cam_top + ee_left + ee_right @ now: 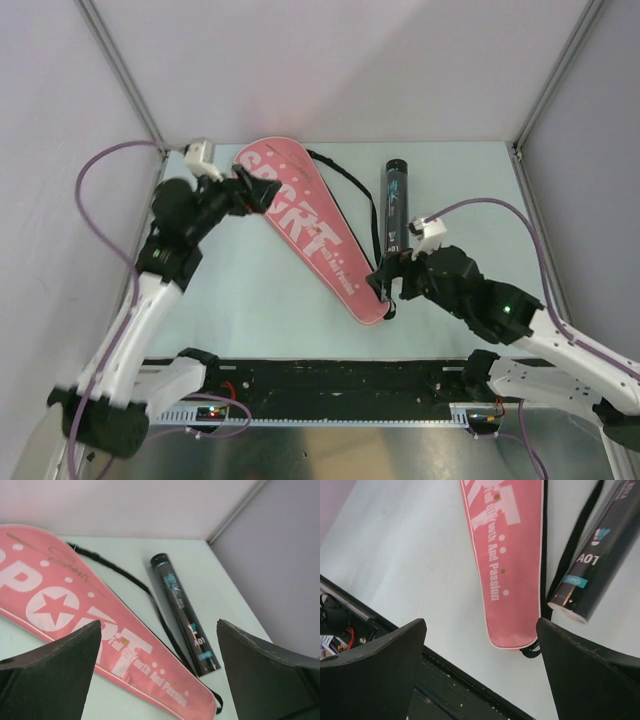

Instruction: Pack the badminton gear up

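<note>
The pink racket case point(310, 235) with white lettering lies diagonally on the table; it also shows in the left wrist view point(75, 615) and the right wrist view point(507, 555). Its black strap point(358, 195) trails toward the black printed tube point(396, 205), which lies beside it point(185, 612) point(600, 565). My left gripper point(243, 192) is open and empty over the case's wide end. My right gripper point(385, 282) is open and empty high above the case's narrow end. No rackets or shuttlecocks are in view.
A black rail point(330, 385) runs along the table's near edge. Grey walls with metal posts point(120, 70) enclose the left, back and right sides. Purple cables point(95, 165) loop off both arms.
</note>
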Controlling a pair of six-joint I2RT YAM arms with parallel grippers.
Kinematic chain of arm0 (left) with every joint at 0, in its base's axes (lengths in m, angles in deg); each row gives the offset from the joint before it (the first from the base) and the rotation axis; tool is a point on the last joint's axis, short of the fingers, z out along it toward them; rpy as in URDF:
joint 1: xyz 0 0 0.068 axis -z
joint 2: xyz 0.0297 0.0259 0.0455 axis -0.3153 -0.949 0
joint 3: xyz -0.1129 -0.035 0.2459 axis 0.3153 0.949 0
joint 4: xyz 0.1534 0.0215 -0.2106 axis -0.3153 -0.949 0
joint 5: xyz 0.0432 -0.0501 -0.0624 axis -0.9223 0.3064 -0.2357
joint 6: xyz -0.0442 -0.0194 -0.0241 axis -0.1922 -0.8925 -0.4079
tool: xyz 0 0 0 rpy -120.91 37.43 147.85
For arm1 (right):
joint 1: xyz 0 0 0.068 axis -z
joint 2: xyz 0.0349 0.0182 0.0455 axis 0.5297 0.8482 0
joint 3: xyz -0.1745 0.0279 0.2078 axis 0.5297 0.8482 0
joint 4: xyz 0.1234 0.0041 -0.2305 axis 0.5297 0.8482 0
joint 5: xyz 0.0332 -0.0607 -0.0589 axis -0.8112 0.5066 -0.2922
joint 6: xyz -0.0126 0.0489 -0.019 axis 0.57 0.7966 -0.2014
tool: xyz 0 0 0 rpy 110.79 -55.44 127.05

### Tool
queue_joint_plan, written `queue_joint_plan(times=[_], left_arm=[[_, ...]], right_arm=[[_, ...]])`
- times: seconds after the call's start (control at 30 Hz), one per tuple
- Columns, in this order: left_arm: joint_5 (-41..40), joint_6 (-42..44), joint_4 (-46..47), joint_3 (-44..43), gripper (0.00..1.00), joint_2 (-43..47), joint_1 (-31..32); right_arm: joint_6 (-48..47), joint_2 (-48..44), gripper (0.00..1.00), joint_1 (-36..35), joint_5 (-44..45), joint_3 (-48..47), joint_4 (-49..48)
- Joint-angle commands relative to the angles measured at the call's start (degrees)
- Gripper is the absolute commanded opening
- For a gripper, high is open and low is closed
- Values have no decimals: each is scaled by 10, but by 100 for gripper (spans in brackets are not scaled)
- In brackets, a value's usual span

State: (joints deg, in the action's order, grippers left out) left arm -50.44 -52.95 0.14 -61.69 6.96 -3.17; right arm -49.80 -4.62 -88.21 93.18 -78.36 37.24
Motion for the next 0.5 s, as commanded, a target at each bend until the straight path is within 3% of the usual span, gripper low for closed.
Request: queue_joint_plan(times=[0.0,0.27,0.47], left_arm=[[27,33,-15,65,100,134,11],[42,29,-55,171,100,342,13],[20,22,-83,197,100,412,12]], right_arm=[[26,-62,99,2,74,-16,12],[60,-156,100,2,174,-35,63],[77,-197,100,2,222,-53,98]])
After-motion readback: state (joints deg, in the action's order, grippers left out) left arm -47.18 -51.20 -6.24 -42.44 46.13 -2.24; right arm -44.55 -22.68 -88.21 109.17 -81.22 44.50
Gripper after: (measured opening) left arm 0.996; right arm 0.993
